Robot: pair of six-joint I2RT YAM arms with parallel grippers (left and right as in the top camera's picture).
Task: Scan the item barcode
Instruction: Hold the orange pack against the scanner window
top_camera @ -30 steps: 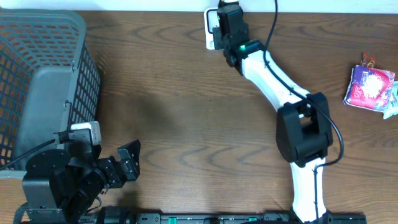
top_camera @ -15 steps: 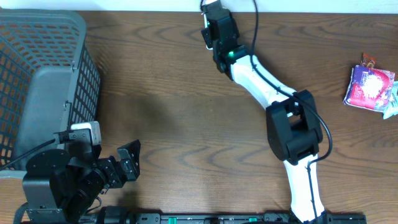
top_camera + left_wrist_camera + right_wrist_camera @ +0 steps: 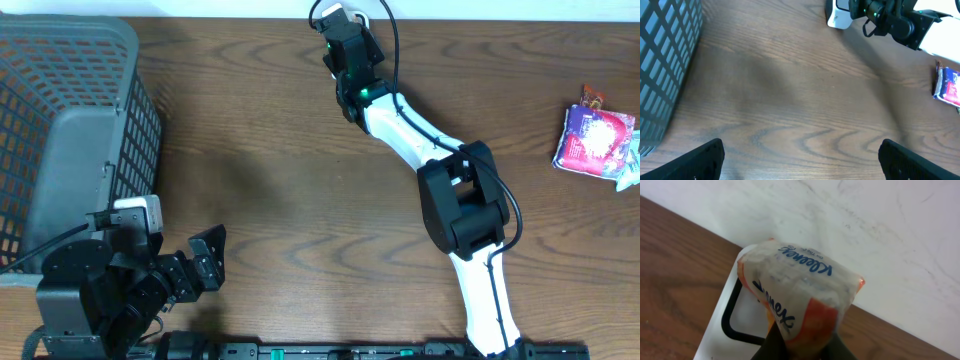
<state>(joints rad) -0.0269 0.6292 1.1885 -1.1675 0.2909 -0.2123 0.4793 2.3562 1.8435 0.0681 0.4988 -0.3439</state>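
Swung leftward along the far edge of the desk (image 3: 290,190) since a second ago: the right arm. Left to right: basket (image 3: 60,120); left hand (image 3: 207,258) idle, fingers wide apart; right hand (image 3: 342,35) clamped on the Kleenex pack (image 3: 797,295), held over the white scanner (image 3: 747,315); pink packet (image 3: 595,140). No barcode shows. Good practice: turn the coded face squarely toward the scanner, then hold steady.

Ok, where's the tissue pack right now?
In the right wrist view, the tissue pack is pinched in the right arm's jaws, at the white scanner on the table's far edge by the wall.
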